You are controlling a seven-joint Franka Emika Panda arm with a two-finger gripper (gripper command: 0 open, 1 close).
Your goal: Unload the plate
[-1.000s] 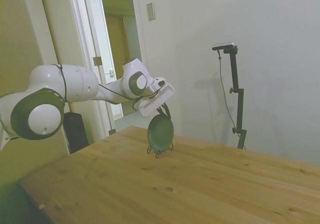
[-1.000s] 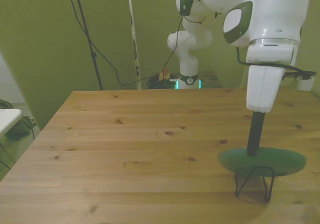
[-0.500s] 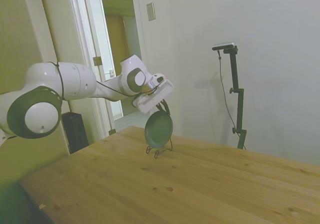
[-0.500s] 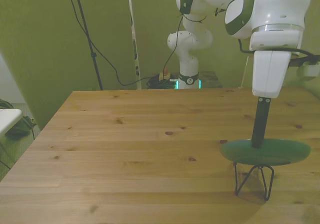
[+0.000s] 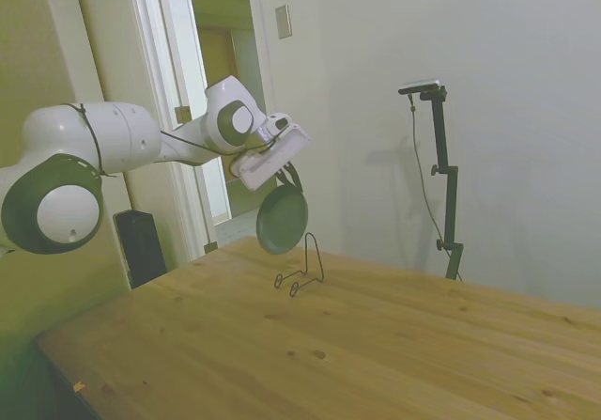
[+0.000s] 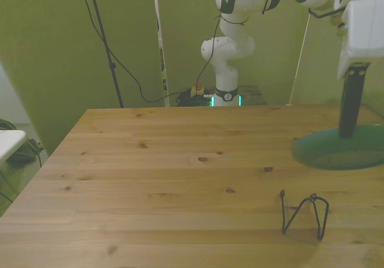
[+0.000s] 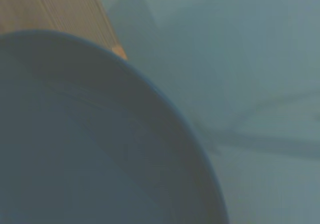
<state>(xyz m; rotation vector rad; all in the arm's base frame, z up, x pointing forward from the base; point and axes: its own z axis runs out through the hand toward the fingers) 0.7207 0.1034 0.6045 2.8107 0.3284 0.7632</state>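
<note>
The dark green-grey plate [image 5: 282, 220] hangs on edge in the air, held at its top rim by my gripper [image 5: 286, 183], which is shut on it. In the front view the plate [image 6: 339, 151] shows edge-on at the right edge, with the dark fingers [image 6: 350, 103] coming down onto it. It is clear of the thin black wire stand [image 5: 302, 270], which stands bare on the table [image 5: 376, 345] below and slightly to the side; the same wire stand [image 6: 305, 214] sits near the front right. Up close, the plate [image 7: 75, 144] fills most of the wrist view, blurred.
The wooden table [image 6: 156, 178] stretches wide to the front view's left of the stand. A doorway [image 5: 221, 110] and wall lie behind the arm. Cables and a pole [image 6: 108, 46] hang beyond the table's far edge.
The gripper has lifted the plate up out of the wire stand and carried it away, toward the side view's left and the front view's right. The stand now stands empty.
</note>
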